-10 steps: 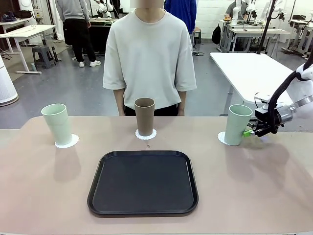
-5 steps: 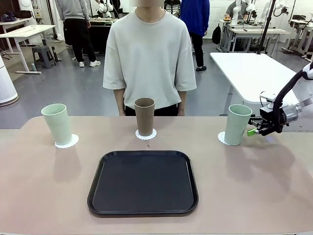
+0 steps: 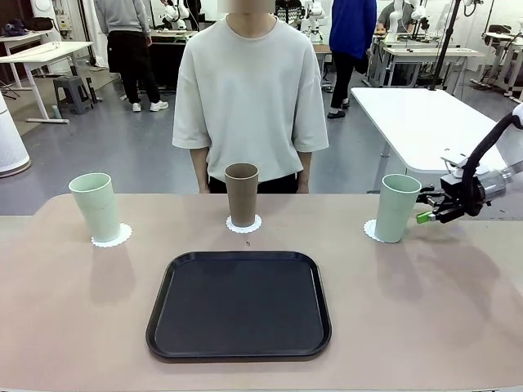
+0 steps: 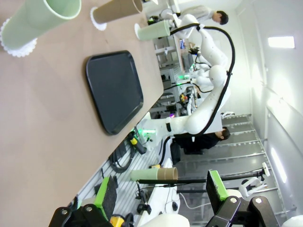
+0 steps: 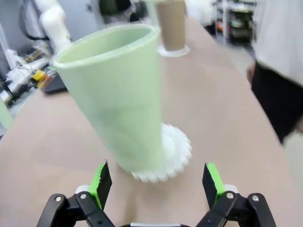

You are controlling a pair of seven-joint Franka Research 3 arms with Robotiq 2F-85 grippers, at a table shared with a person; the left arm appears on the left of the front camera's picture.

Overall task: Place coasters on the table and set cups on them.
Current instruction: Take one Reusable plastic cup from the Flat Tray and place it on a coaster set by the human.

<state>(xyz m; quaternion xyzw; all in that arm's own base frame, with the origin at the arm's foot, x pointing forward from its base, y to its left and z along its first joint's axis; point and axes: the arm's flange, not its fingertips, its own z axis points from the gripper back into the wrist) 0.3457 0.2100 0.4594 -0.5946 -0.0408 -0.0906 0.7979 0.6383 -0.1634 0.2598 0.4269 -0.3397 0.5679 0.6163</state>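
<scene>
Right green cup [image 3: 397, 207]: you see it upright, mouth up, long axis vertical, standing on its coaster [image 3: 374, 232] at the counter's [image 3: 458, 318] right side.
Right fingers [image 3: 425, 213]: spread open, empty, just beside that cup on its right, apart from it.
Brown cup [image 3: 241, 194]: upright on the middle coaster.
Left green cup [image 3: 96, 207]: upright on the left coaster.
Left fingers [image 4: 159, 189]: spread open, holding nothing.

We see three cups on the table [image 3: 65, 327], each on a coaster: a green cup [image 3: 96, 207] at left, a brown cup [image 3: 241, 194] in the middle, another green cup [image 3: 397, 207] at right. Our right gripper [image 3: 426, 209] hangs open just beside it, apart. A black tray [image 3: 239, 305] lies nearer us.
</scene>
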